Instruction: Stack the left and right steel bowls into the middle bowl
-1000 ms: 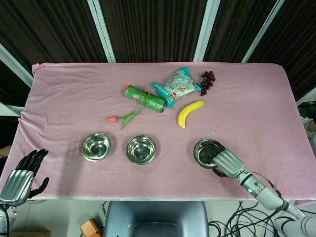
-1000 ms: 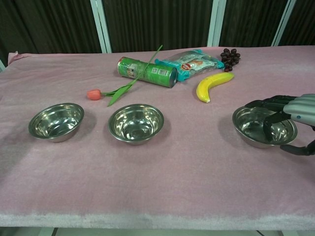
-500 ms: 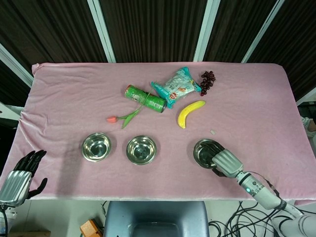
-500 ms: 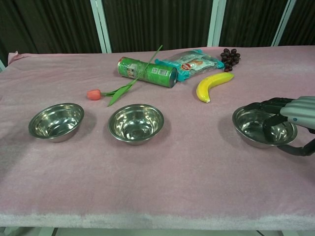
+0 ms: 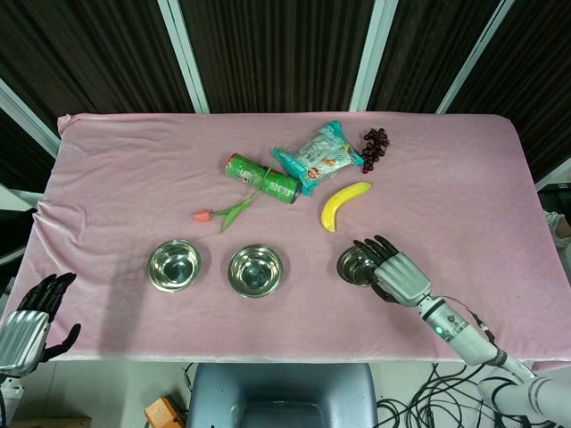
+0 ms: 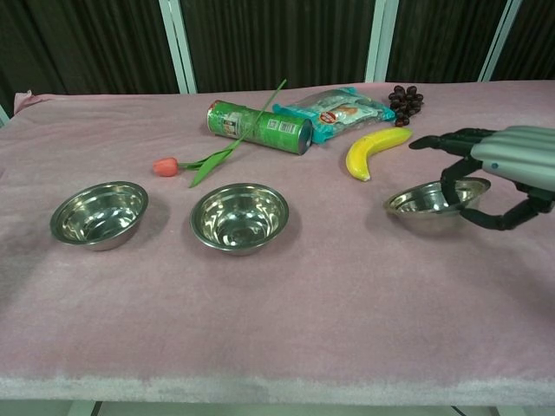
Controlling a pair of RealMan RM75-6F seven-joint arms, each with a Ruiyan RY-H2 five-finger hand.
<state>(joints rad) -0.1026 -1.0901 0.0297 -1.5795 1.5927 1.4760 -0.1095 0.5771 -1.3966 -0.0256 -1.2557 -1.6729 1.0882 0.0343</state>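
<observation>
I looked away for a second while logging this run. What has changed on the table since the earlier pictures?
The right hand has lifted the right bowl off the pink cloth and carried it left, toward the middle bowl; the bowl it grips now hangs tilted. The left hand has barely moved at the table's edge. The left bowl, middle bowl, banana and can stayed put.

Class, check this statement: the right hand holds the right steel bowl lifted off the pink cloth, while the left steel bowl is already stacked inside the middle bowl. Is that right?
Not quite. The right hand does hold the right steel bowl lifted, but the left steel bowl sits on the cloth beside the middle bowl, not inside it. The chest view shows this.
</observation>
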